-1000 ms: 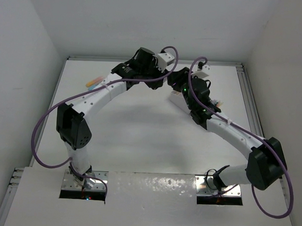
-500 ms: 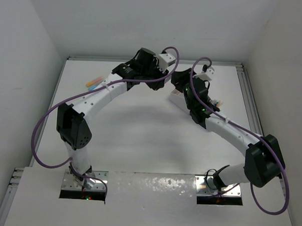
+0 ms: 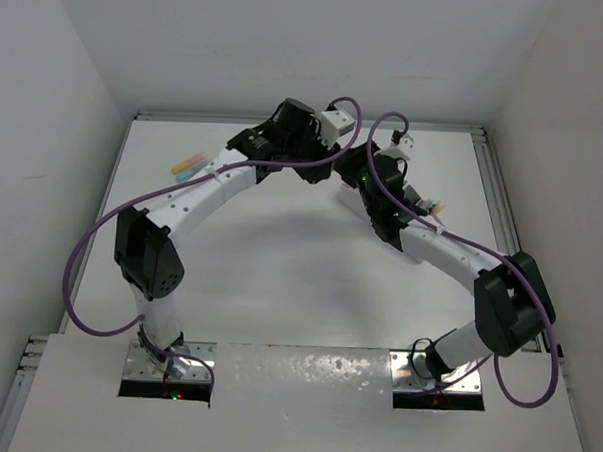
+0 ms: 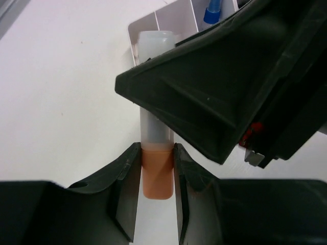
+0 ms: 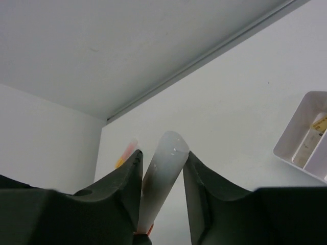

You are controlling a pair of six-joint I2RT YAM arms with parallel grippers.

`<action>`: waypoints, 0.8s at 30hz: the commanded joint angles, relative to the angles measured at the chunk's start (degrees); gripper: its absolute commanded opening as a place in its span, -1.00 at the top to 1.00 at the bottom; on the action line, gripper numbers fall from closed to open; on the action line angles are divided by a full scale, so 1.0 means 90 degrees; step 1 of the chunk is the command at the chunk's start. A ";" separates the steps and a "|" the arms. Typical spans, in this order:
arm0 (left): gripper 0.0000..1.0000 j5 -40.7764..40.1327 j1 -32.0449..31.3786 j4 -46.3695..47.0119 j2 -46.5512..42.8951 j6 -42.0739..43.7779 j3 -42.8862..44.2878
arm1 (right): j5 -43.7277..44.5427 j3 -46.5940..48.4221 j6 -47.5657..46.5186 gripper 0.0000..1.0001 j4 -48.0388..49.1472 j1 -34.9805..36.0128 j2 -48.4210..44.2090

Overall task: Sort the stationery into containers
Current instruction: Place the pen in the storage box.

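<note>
Organiser point(image 4: 145, 25) holds a blue-capped piece point(image 4: 212, 11); left gripper point(image 4: 156, 154) pinches an orange marker point(image 4: 156, 179); right gripper point(image 5: 162, 159) straddles its clear end, grip uncertain, its body hiding much of the organiser.

Lab: white-walled robot enclosure point(image 3: 46, 125)

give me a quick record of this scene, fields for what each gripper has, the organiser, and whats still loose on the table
left gripper: shut on the barrel of the orange highlighter
right gripper: straddles the same highlighter's pale cap; grip not certain
stage: looks like a hand-over above the table
organiser: just beyond the highlighter; holds a blue-capped piece
loose: markers lying at the table's far left
</note>
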 commanded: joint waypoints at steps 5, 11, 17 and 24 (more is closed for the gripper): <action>1.00 0.0155 -0.0091 0.0375 0.0033 -0.0084 0.0238 | -0.0337 0.0216 0.0138 1.00 0.0355 -0.0044 0.0055; -0.74 0.0155 -0.0013 0.0317 0.0043 -0.0240 0.0179 | 0.0023 0.0021 -0.0642 1.00 0.0161 -0.0054 -0.0647; -0.99 0.0517 0.0748 0.0219 -0.0123 -0.0601 0.0189 | 0.1965 -0.0506 -0.2477 1.00 -0.0738 -0.0083 -0.2278; -0.99 -0.0800 0.1948 0.0248 -0.0260 -0.0963 -0.0133 | 0.4447 -0.1948 -0.3954 1.00 -0.1159 -0.0345 -0.3695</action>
